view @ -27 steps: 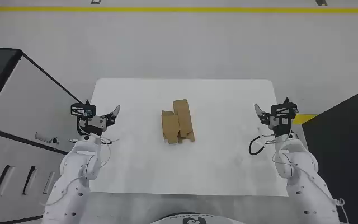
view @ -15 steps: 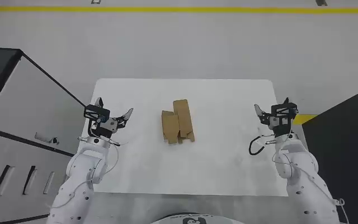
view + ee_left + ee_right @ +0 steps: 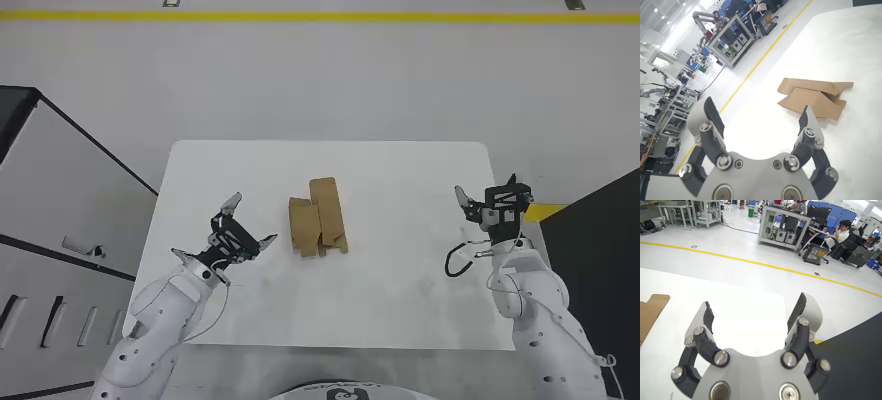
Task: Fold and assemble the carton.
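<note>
A flat, unfolded brown carton [image 3: 318, 217] lies at the middle of the white table [image 3: 400, 290], its flaps spread out. In the left wrist view the carton [image 3: 814, 98] sits just beyond the fingertips. My left gripper [image 3: 248, 222] [image 3: 757, 108] is open and empty, a short way to the left of the carton. My right gripper [image 3: 487, 199] [image 3: 755, 303] hangs open and empty by the table's right edge, far from the carton. One corner of the carton [image 3: 651, 311] shows in the right wrist view.
A dark panel [image 3: 590, 250] stands beside the table on the right, and a grey frame [image 3: 60, 190] on the left. A yellow line [image 3: 320, 16] crosses the floor behind the table.
My left gripper has swung from the table's left edge inward to the right, toward the carton, staying open. The right arm has kept still.
</note>
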`<state>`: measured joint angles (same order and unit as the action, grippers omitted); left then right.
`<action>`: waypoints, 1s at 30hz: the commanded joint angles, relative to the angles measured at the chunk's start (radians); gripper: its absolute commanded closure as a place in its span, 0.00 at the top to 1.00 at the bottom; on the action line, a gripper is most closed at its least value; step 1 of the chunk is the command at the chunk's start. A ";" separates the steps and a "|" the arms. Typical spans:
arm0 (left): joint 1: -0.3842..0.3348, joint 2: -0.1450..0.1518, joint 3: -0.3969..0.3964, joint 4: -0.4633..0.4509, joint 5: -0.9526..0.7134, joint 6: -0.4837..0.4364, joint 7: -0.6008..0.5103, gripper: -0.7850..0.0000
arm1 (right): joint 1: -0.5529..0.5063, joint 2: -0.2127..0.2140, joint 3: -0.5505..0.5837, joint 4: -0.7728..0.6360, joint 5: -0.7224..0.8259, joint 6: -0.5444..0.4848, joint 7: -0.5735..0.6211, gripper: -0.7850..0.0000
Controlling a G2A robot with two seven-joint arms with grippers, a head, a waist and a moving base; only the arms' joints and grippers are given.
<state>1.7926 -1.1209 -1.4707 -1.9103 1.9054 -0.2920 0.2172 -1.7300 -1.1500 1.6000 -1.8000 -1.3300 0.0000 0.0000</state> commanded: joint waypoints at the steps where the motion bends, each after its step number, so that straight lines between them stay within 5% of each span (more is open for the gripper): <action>1: 0.000 0.000 0.000 0.000 0.002 0.000 0.000 1.00 | 0.000 0.000 0.000 0.000 0.000 0.000 0.000 1.00; 6: -0.011 0.002 0.087 -0.029 0.160 -0.024 -0.029 1.00 | 0.000 0.000 0.000 0.000 0.000 0.000 0.000 1.00; 12: -0.072 -0.009 0.270 -0.007 0.504 0.068 -0.158 1.00 | 0.000 0.000 0.000 0.000 0.000 0.000 0.000 1.00; 24: -0.101 -0.019 0.324 0.003 0.510 0.066 -0.201 1.00 | 0.000 0.000 0.000 0.000 0.000 0.000 0.000 1.00; 30: -0.108 -0.028 0.440 0.015 0.631 0.018 -0.269 1.00 | 0.000 0.000 0.000 0.000 0.000 0.000 0.000 1.00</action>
<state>1.6888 -1.1460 -1.0548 -1.9007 2.5230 -0.2739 -0.0353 -1.7300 -1.1500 1.6000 -1.8000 -1.3300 0.0000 0.0000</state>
